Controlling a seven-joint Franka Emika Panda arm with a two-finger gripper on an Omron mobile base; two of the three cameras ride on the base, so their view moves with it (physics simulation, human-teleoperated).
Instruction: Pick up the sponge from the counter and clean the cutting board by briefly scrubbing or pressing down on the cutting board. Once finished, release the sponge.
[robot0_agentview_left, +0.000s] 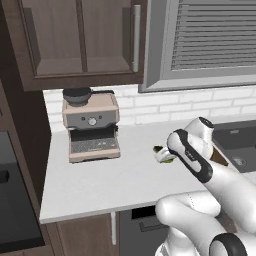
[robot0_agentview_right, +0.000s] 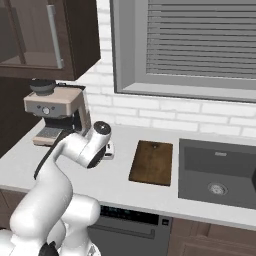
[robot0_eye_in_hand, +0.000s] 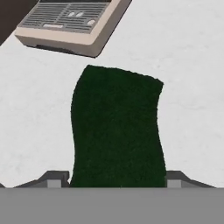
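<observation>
Dark green-topped rectangular sponge lies flat on off-white desk, near beige coffee machine; pincer directly over it, finger tips apart, flanking long sides, ready to clamp; dark brown wooden cutting board nearby beside sink, awaiting scrub.

Hidden and cut-off parts around the sponge

In the left base view the arm covers most of the sponge, leaving a sliver of green and yellow, and nearly all of the cutting board; the sink runs off the right edge; in the right base view the arm hides the sponge; in the hand view the sponge's near end is cut off at the bottom, its yellow layer out of sight, the coffee machine is cropped at the top, and whether the hand touches the sponge cannot be told.
</observation>
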